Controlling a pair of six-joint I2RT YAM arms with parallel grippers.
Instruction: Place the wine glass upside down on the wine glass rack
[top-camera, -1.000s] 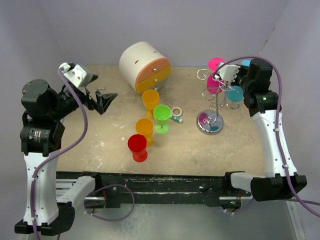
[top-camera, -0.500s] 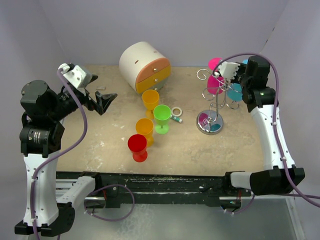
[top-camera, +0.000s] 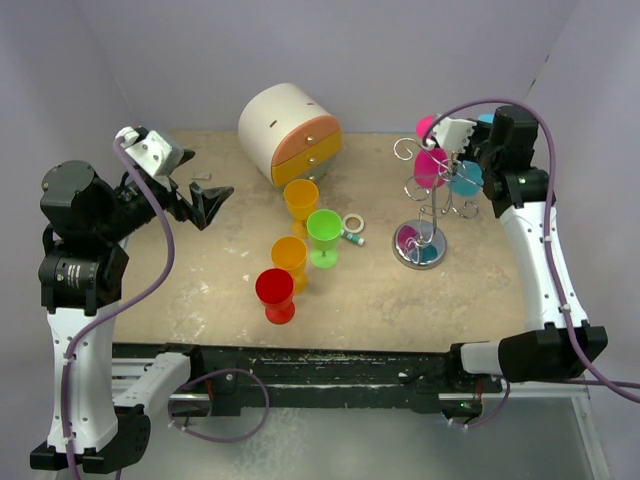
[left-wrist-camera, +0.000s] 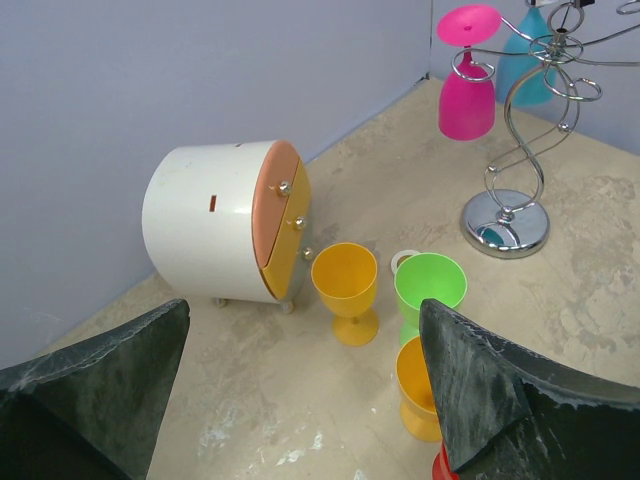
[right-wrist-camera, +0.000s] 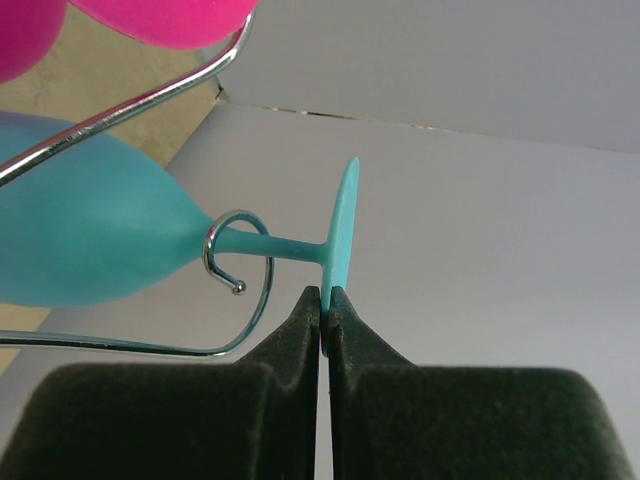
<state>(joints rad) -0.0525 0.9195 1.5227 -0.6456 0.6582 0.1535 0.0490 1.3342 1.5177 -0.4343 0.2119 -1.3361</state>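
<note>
1. My right gripper (right-wrist-camera: 326, 300) is clenched on the rim of the foot of the teal wine glass (right-wrist-camera: 90, 250). The pads nip only the very edge of that thin disc.
2. The glass is at the wine glass rack (top-camera: 420, 245), on the rack's far right side, up among the scroll arms. Its stem is threaded through one wire curl (right-wrist-camera: 240, 255).
3. The relation that matters is that the stem runs crosswise to my fingers. The bowl lies beyond the curl and the foot is on my side of it. In the left wrist view the bowl hangs downward, so the glass is already inverted.
4. The foot appears to stand a little apart from the curl rather than resting on it. I judge the glass needs easing along its stem axis until the foot bears on the wire, before I let go.
5. The right arm is the one at the rack. My left gripper (top-camera: 200, 185) hangs wide open, well away on the far left of the rack, holding nothing.
6. Room is tight. A pink glass (top-camera: 432, 165) hangs just beside the teal one on the neighbouring arm, and chrome wires cross close to the bowl.
7. The open side for backing out is away from the rack's post, toward the right wall, which is itself near.
8. The risk I see is that a sideways tug could swing the glass out of the curl or rock the rack on its disc base.
</note>
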